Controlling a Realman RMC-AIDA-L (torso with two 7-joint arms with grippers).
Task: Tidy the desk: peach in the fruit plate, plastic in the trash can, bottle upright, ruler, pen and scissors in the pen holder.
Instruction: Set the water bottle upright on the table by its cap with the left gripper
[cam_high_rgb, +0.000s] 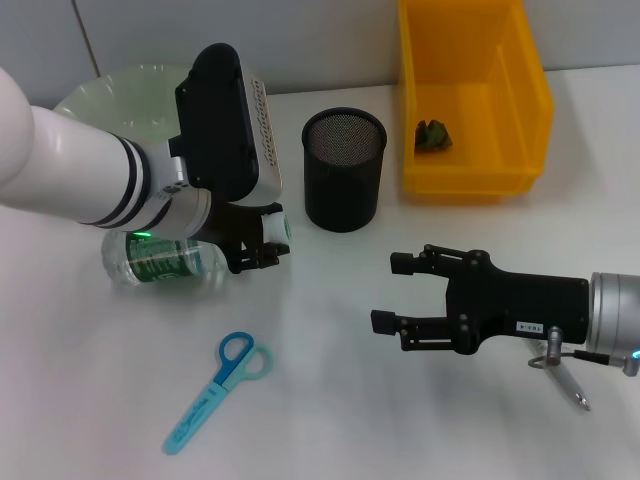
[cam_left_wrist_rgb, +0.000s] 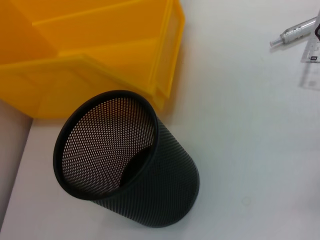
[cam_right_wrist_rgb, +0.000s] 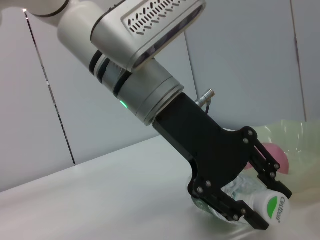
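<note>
Count: one bottle, one scissors, one pen, one pen holder, one yellow bin, one fruit plate, one peach, one ruler.

Bottle lies on its side at left centre of the head view, cap toward the frame's centre. Left gripper is clamped around the bottle's neck end, fingers on either side just behind the cap; the right wrist view shows this clearly. Bottle body touches the table.

Right gripper hovers at lower right of the head view, jaws wide apart, gripping nothing, pointing toward frame left.

Scissors, blue handles, lie flat at lower left of the head view, well apart from both grippers. Pen lies at the lower right edge, partly hidden under the right arm. Ruler shows only at the right edge of the left wrist view, just beside the pen.

Pen holder, black mesh, stands upright at top centre, just beside the yellow bin. Bin at upper right holds one dark green crumpled item. Fruit plate at upper left, mostly hidden behind the left arm; peach sits in it, visible in the right wrist view.
</note>
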